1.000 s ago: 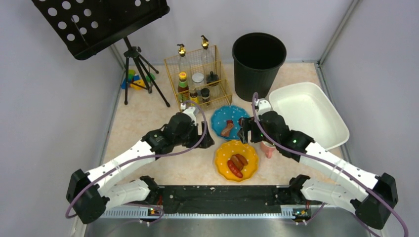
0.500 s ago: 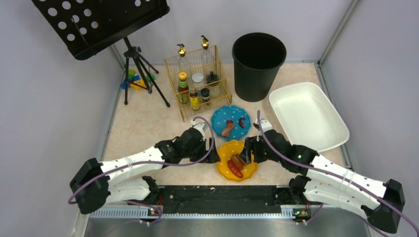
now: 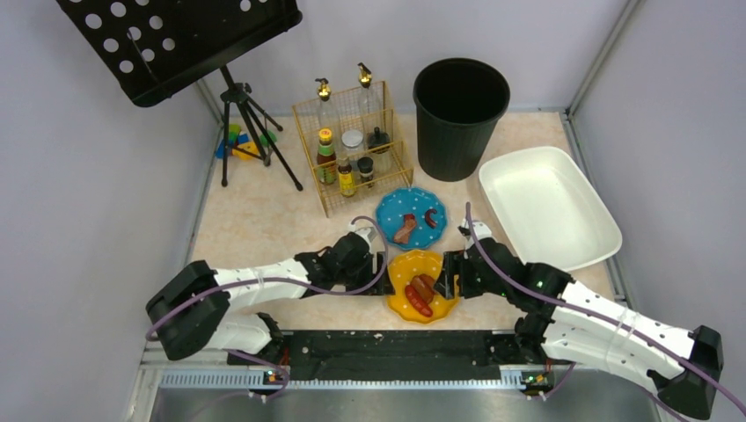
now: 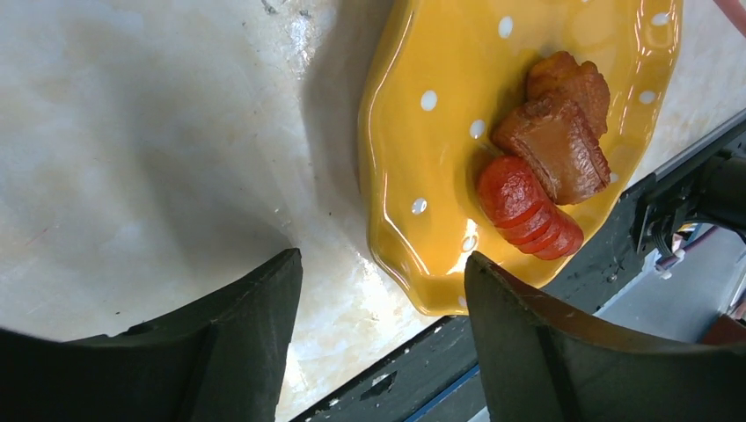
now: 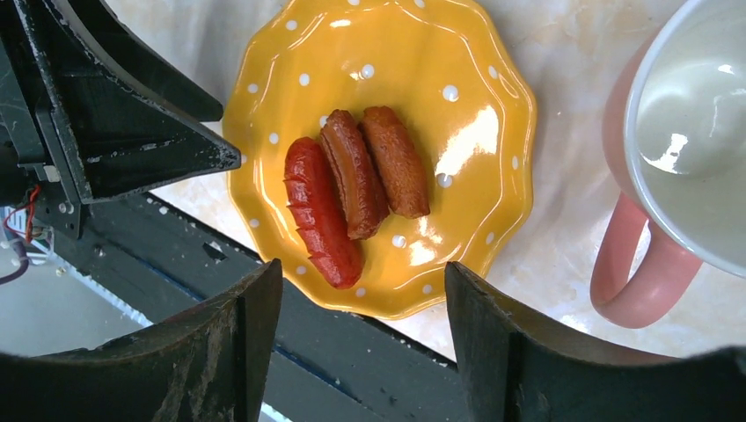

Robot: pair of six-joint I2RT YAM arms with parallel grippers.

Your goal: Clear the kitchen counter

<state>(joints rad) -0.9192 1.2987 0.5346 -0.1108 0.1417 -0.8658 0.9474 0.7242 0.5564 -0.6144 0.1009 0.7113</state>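
1. The beige-peach, marble-patterned kitchen worktop (image 3: 255, 220) is seen spanning the whole scene beneath both arms.
2. A yellow, white-dotted scalloped plate (image 3: 422, 286) carrying three sausages (image 5: 352, 189) is set on its near middle.
3. The left arm's fingers (image 4: 220, 352) are held released, spread either side of the plate's left rim.
4. The right arm's fingers (image 5: 528, 352) are likewise spread at the right rim, nothing grasped.
5. A pink mug (image 5: 620, 255) is placed just right of the plate.

Kitchen counter (image 3: 255, 224) carries: yellow plate (image 3: 443, 307), blue plate (image 3: 392, 214), pink mug (image 5: 677, 149), wire rack (image 3: 387, 172), black bin (image 3: 457, 136), white tub (image 3: 545, 211), tripod (image 3: 247, 116).
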